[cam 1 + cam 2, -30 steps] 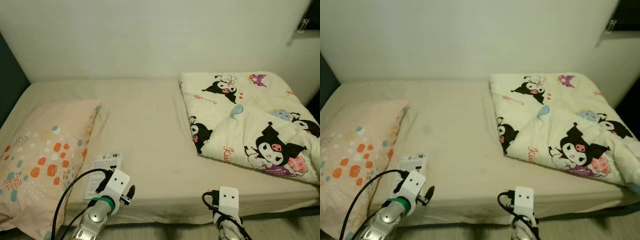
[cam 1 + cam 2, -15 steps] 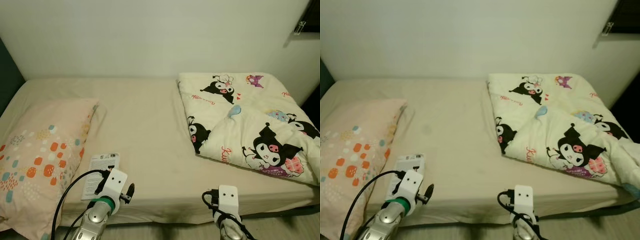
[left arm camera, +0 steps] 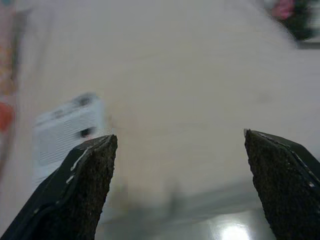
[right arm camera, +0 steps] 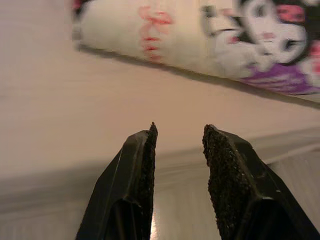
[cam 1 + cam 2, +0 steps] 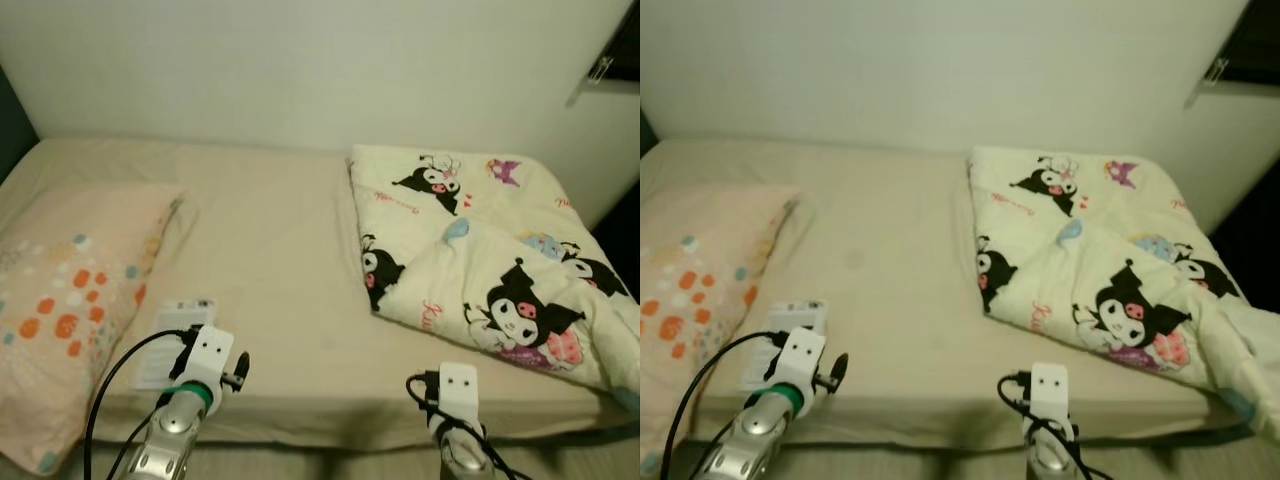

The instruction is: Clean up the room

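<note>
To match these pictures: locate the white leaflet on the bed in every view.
Left eye view: leaflet lower left, beside the pillow.
Right eye view: lower left again.
Left wrist view: just ahead of the left tool.
Right wrist view: quilt edge instead.
Shared landmark: pillow.

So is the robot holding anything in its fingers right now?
No, nothing is held. The left gripper is wide open near the white packet on the bed, and the right gripper has an empty gap.
</note>
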`<state>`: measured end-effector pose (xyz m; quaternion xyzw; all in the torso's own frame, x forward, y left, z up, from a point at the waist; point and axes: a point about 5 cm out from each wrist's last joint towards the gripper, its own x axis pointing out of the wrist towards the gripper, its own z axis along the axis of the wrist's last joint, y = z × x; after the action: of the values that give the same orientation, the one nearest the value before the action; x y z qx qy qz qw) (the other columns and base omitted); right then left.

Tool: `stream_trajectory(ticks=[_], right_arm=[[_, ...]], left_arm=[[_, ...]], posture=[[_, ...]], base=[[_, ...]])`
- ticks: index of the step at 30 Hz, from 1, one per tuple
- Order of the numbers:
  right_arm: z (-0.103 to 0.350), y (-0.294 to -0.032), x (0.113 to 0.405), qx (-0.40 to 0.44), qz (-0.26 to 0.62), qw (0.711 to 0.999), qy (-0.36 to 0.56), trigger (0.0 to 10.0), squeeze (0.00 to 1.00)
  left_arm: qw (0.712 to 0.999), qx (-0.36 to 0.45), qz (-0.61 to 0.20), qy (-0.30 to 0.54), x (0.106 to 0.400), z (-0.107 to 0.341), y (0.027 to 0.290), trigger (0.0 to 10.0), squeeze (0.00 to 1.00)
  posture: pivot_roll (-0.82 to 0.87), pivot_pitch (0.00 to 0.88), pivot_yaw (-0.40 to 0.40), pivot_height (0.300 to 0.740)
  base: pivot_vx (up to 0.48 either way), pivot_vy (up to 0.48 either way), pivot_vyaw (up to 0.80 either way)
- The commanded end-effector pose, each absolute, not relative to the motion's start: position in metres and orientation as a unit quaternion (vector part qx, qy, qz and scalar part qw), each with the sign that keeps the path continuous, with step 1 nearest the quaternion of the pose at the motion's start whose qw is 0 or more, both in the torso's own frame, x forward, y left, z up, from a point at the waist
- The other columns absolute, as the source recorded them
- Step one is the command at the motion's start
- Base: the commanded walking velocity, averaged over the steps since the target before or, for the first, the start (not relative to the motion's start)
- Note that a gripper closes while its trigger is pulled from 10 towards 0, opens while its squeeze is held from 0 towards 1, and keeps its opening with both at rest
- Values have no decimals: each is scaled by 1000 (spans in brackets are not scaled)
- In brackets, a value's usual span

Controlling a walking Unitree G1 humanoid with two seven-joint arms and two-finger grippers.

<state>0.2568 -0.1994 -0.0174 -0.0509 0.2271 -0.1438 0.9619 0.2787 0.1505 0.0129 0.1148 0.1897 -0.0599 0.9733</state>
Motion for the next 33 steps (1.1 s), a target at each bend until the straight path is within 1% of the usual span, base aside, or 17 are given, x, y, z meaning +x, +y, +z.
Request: stream_trajectory(ticks=[1, 5, 6, 12, 21, 27, 29, 33], right_arm=[[-23, -201, 251, -41, -152, 957, 242, 10000, 0], [-24, -197, 252, -41, -145, 957, 246, 10000, 0], [-24, -196, 252, -41, -143, 957, 248, 10000, 0], [-27, -190, 253, -35, -139, 955, 260, 10000, 0], [-28, -182, 255, -26, -131, 953, 271, 10000, 0], [-29, -183, 255, -14, -137, 952, 274, 10000, 0], [-29, -184, 254, -7, -148, 950, 274, 10000, 0], [-29, -186, 253, -2, -158, 949, 273, 10000, 0]], left_arm=[[973, 120, -60, 190, 279, 14, 151, 10000, 0], [971, 131, -71, 189, 277, 13, 148, 10000, 0], [971, 130, -68, 190, 276, 12, 148, 10000, 0], [970, 132, -52, 197, 273, 10, 157, 10000, 0], [968, 146, -41, 199, 272, 10, 167, 10000, 0], [969, 146, -44, 195, 274, 12, 165, 10000, 0], [969, 148, -55, 190, 278, 14, 162, 10000, 0], [969, 153, -60, 185, 282, 17, 159, 10000, 0]], posture=[[108, 0, 11, 740], [113, 0, 4, 740], [122, 0, -8, 740], [139, 0, -37, 740], [143, 0, -46, 740], [147, 0, -40, 740], [138, 0, -20, 740], [141, 0, -14, 740]], base=[[0, 0, 0], [0, 0, 0], [0, 0, 0], [0, 0, 0], [0, 0, 0], [0, 0, 0], [0, 0, 0], [0, 0, 0]])
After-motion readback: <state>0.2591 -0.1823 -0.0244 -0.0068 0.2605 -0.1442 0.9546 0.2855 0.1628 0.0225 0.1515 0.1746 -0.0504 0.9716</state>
